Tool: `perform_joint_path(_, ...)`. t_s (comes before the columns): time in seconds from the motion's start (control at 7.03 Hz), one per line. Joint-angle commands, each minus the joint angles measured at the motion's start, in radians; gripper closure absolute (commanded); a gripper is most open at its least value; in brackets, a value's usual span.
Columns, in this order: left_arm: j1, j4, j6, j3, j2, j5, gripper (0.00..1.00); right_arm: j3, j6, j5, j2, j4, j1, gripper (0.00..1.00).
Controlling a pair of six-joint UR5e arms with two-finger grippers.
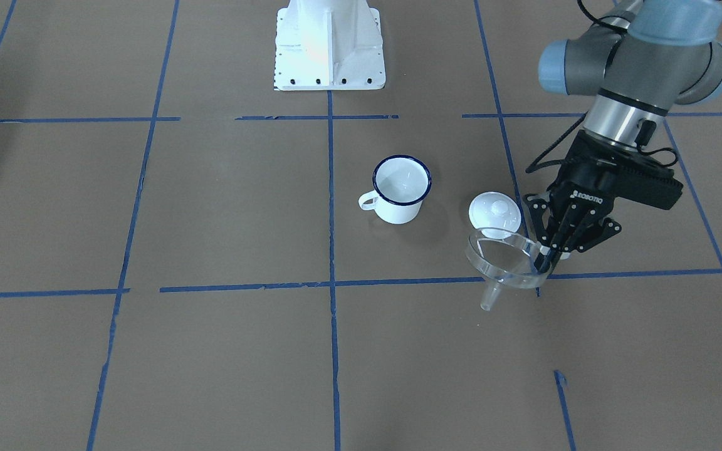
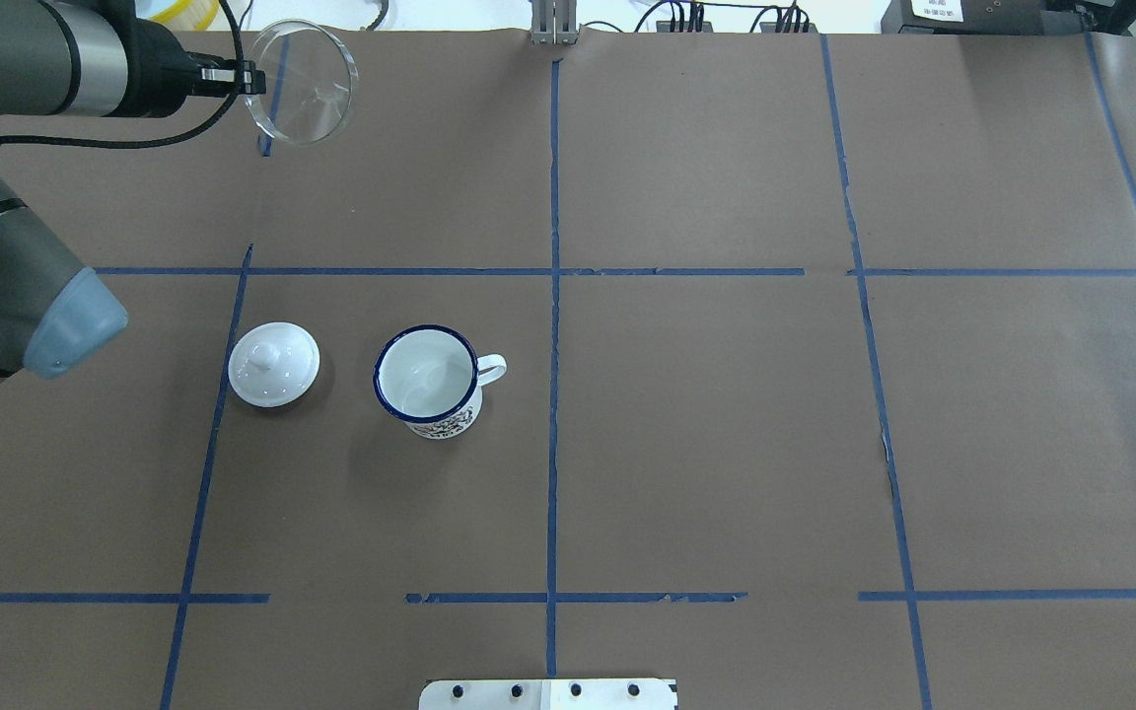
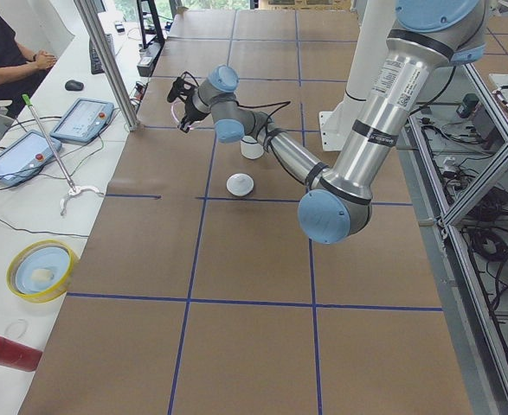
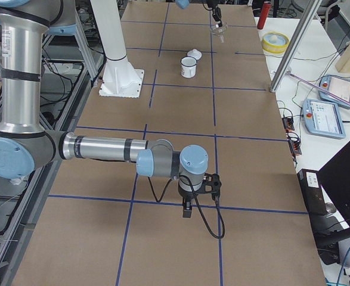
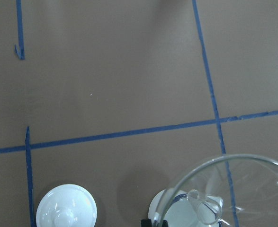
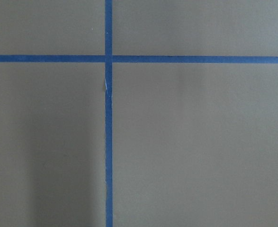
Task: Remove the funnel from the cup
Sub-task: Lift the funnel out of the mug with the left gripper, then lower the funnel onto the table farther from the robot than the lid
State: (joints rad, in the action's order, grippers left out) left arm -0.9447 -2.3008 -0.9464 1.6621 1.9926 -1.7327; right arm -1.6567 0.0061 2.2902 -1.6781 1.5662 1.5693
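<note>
The clear funnel (image 1: 504, 258) hangs in the air, spout down, away from the cup and over the table's far left part; it also shows in the overhead view (image 2: 302, 84). My left gripper (image 1: 546, 258) is shut on its rim (image 2: 250, 77). The white enamel cup (image 1: 402, 188) with the dark blue rim stands upright and empty near the table's middle (image 2: 427, 380). In the left wrist view the funnel (image 5: 233, 189) fills the bottom right corner. My right gripper (image 4: 186, 207) shows only in the exterior right view, low over the table, and it is wide open.
A white round knobbed lid (image 1: 494, 213) lies beside the cup, toward my left arm (image 2: 274, 363). The white robot base (image 1: 329, 47) stands at the table's near edge. Blue tape lines cross the brown table. A yellow bowl (image 3: 41, 270) sits off the table.
</note>
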Motion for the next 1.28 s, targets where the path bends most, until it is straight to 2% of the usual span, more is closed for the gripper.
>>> perform_joint_path(0.0,0.048,-0.275,-0.058,-0.193,-0.012,0.190,1.00,0.000,0.000,0.000,0.000,0.000,0.000,0.00)
perform_joint_path(0.28,0.232,-0.457,-0.086,-0.301,-0.035,0.492,1.00,0.000,0.000,0.000,0.000,0.000,0.000,0.00)
perform_joint_path(0.43,0.294,-0.500,-0.086,-0.339,-0.037,0.580,1.00,0.000,0.000,0.000,0.001,0.000,0.000,0.00)
perform_joint_path(0.71,0.346,-0.542,-0.088,-0.392,-0.040,0.672,1.00,0.000,0.000,0.000,0.000,0.000,0.000,0.00)
perform_joint_path(1.14,0.343,-0.540,-0.107,-0.450,-0.032,0.674,1.00,0.000,0.000,0.000,0.000,0.000,0.000,0.00)
